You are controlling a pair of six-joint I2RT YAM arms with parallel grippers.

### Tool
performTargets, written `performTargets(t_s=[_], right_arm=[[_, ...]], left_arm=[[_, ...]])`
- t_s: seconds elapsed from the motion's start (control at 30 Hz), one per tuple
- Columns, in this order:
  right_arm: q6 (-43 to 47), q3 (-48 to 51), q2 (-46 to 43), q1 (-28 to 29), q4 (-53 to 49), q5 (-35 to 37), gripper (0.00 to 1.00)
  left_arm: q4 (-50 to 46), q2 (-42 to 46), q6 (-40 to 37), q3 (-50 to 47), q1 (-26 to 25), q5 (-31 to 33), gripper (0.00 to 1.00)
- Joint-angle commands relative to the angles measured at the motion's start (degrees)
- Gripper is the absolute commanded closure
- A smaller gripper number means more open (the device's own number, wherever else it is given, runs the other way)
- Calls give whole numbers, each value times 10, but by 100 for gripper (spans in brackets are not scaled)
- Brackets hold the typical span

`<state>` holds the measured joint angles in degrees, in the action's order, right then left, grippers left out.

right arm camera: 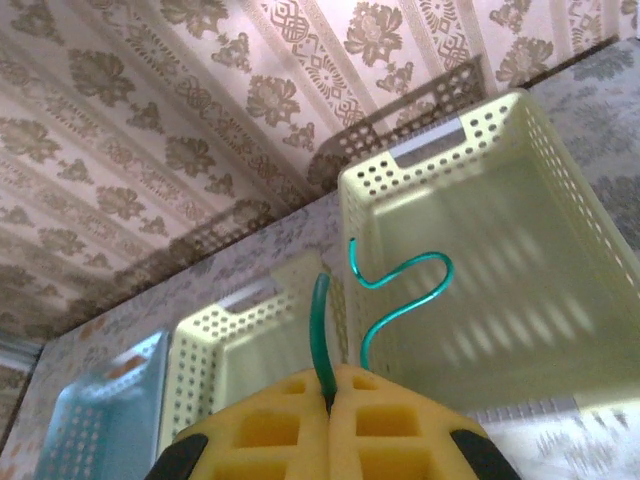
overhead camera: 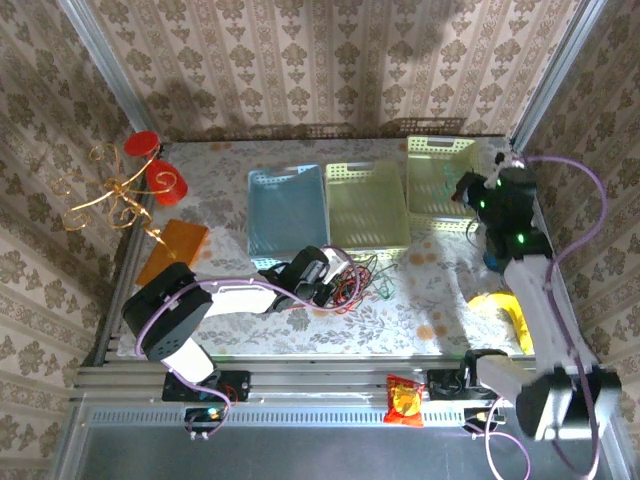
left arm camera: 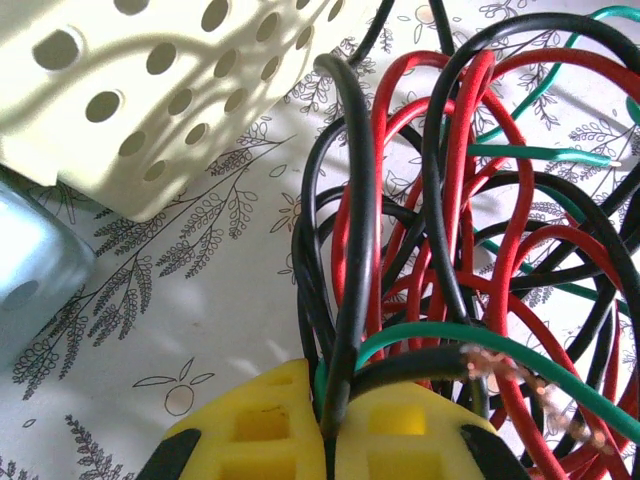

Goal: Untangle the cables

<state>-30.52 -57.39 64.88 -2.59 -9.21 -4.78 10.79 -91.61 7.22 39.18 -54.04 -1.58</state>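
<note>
Left claw (left arm camera: 328, 432) clamps cables (left arm camera: 360, 200) close beside cream basket (left arm camera: 40, 120) corner.

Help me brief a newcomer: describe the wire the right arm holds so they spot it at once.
Find the three baskets along the table's far side; the right arm is raised at the rightmost cream basket. Its shut yellow jaws pinch a single green wire curling into a hook. Unlike the red, black and green tangle by the left arm, it stands alone.
</note>
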Motion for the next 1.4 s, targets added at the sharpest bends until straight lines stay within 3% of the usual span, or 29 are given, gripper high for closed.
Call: performTargets(t_s=[0.0, 0.17, 0.27, 0.4, 0.57, 0.8, 1.0, 1.1, 1.37], right_arm=[[8, -52, 130, -2, 36, 17, 100], [4, -146, 305, 0, 25, 27, 94], [-7, -156, 335, 5, 4, 43, 65], [-14, -86, 271, 26, 7, 108, 53], [-9, 12, 128, 65, -11, 158, 51], [7, 126, -1, 206, -105, 93, 52], [21, 213, -6, 289, -111, 61, 52], [23, 226, 11, 289, -124, 69, 53], [37, 218, 109, 290, -93, -1, 55]], left_arm=[[14, 19, -17, -13, -6, -9, 100], [6, 25, -20, -9, -7, -9, 100], [6, 31, -19, -10, -7, -7, 100], [13, 38, -15, -16, -7, 1, 100], [18, 36, -14, -17, -7, 4, 100], [19, 28, -13, -10, -8, -1, 100], [20, 24, -15, -10, -8, -2, 100], [16, 22, -16, -7, -8, -2, 100], [11, 20, -16, -6, -8, -2, 100]])
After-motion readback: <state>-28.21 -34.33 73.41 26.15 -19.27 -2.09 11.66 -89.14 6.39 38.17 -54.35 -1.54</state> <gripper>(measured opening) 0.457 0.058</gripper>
